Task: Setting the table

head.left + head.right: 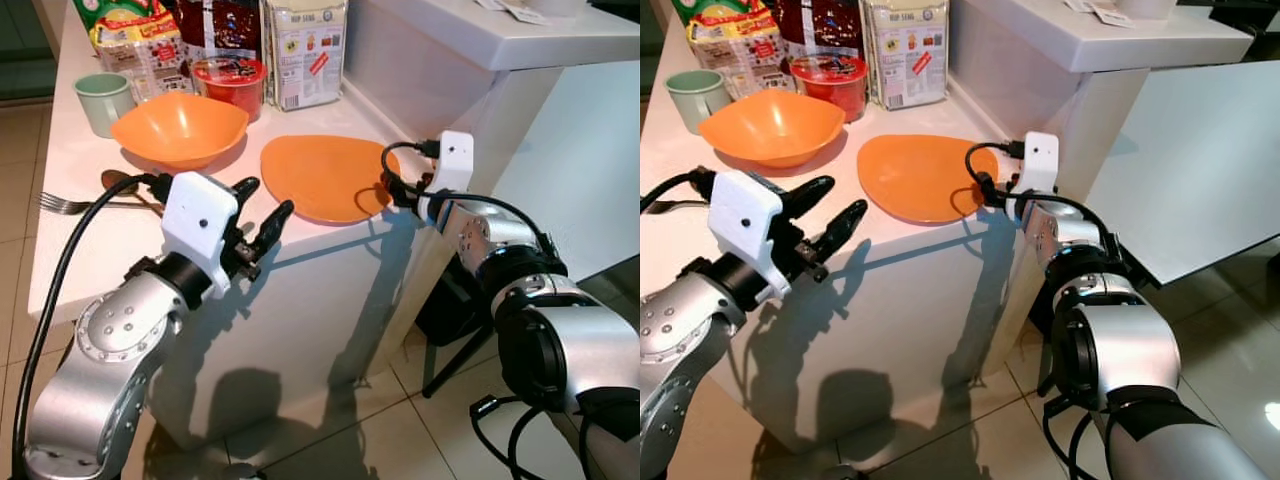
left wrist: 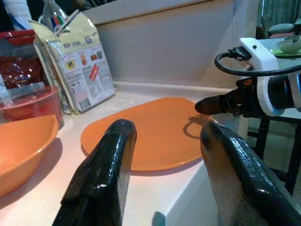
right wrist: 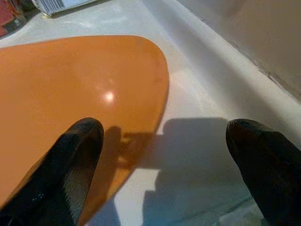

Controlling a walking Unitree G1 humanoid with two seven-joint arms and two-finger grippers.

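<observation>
- Left gripper (image 1: 262, 206), two long black fingers on a white wrist block, hovers over the near edge of the white countertop (image 1: 90, 235) with its fingers spread wide and nothing between them; it aims toward 1 o'clock at the flat orange plastic plate (image 1: 322, 177)
- Silver metal fork (image 1: 62, 204) lies at 9 o'clock from the left gripper, near the counter's left edge, with the bowl of a brownish spoon (image 1: 118, 180) just beside it
- Pale green ceramic mug (image 1: 103, 101) stands at 12 o'clock from the fork, beside the deep orange plastic bowl (image 1: 180, 127)
- Deep orange plastic bowl sits upright at 12 o'clock from the left gripper, well apart from it, and at 9 o'clock from the plate without touching it
- Red round lidded tub (image 1: 230, 82) stands just behind the bowl at its 1 o'clock, with colourful food packets (image 1: 130, 40) at its 10 o'clock and a white printed food bag (image 1: 306, 50) at its 3 o'clock, against the white raised ledge (image 1: 480, 40)
- Flat orange plastic plate lies on the counter near its front right corner, empty
- Right gripper (image 3: 164, 165) reaches in at the plate's 3 o'clock rim with its fingers held wide apart; in the right wrist view one finger (image 3: 75, 155) is over the plate's edge and the other (image 3: 263, 165) over bare counter, and whether either touches the plate cannot be told
</observation>
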